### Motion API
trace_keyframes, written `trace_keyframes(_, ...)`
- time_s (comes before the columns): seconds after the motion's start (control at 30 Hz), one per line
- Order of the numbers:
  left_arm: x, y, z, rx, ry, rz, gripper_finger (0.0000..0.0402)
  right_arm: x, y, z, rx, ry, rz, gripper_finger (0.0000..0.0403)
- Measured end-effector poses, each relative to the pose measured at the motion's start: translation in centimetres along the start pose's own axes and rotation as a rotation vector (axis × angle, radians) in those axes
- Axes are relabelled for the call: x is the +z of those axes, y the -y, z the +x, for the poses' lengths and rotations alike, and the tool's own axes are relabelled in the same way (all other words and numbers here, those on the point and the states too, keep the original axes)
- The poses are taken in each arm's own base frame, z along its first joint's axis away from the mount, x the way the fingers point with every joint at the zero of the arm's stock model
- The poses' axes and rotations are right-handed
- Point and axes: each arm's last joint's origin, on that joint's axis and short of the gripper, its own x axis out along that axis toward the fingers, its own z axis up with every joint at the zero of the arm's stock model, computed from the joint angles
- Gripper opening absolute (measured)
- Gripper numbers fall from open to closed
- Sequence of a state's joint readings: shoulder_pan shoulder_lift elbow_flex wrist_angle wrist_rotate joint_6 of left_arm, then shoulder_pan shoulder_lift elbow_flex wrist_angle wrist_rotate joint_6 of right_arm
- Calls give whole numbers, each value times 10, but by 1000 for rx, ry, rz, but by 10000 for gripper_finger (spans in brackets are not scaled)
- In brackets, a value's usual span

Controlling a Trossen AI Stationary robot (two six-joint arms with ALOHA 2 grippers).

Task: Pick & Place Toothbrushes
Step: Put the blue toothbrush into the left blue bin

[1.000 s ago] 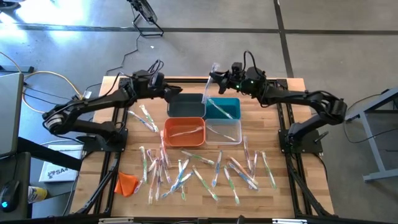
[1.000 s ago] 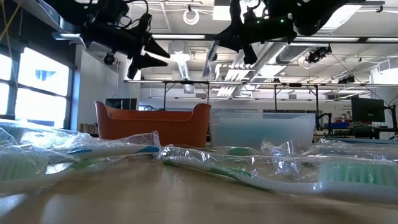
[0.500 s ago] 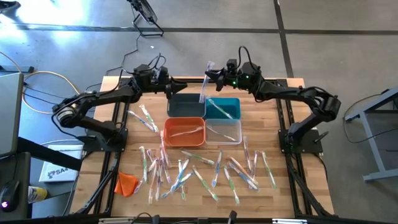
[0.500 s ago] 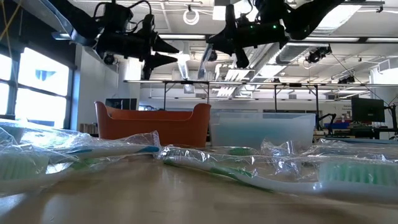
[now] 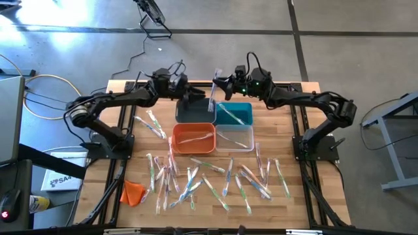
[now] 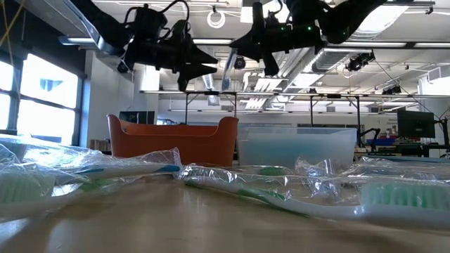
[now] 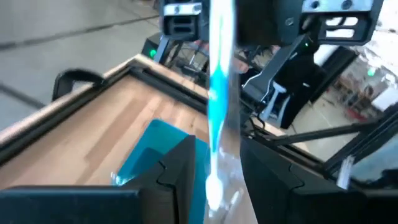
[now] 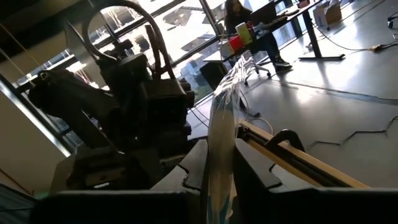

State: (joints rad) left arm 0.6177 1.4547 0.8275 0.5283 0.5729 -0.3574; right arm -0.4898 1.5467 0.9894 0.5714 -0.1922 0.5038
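The step in hand looked like a hand-over in mid-air above the bins at the desk's twelve o'clock side. The right pincer [image 5: 219, 83] was nearly closed on a wrapped toothbrush [image 5: 211, 98] with a blue handle, holding it close to upright over the seam between the dark grey bin [image 5: 194, 112] and the teal bin [image 5: 234, 113]. The left pincer [image 5: 198, 96] sat just beside it on the nine o'clock side, its fingers part-way open; in the left wrist view the wrapped toothbrush stood in the gap between those fingers, though whether they touched the wrapper could not be told. In the low view both pincers hung high above the orange bin [image 6: 172, 142] and the clear bin [image 6: 295, 145], tips facing each other with the wrapper between them. The rest of the toothbrushes [image 5: 209, 179] lay scattered across the six o'clock half of the desk [image 5: 300, 196], a few more near nine o'clock, one apiece inside the orange and teal bins, and an orange lump [image 5: 133, 192] sat toward seven o'clock. Most of the sorting seemed undone. The next move probably called for the left pincer to close firmly on the slippery wrapper before the right one let go, or the brush could drop into the wrong bin.
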Motion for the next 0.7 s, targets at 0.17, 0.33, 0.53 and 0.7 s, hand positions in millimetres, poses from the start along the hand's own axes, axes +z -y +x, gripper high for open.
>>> trace_keyframes(0.17,-3,9,7,15,2,75,125,-3,-1,0,-5,-25,1,43)
trace_keyframes(0.33,-3,9,7,29,2,50,125,-6,-6,1,14,-34,0,43)
trace_keyframes(0.53,-4,8,7,31,-4,32,125,-8,-11,2,21,-36,-33,43)
trace_keyframes(0.7,-5,12,10,41,-1,35,125,-8,-10,2,0,-27,-35,43)
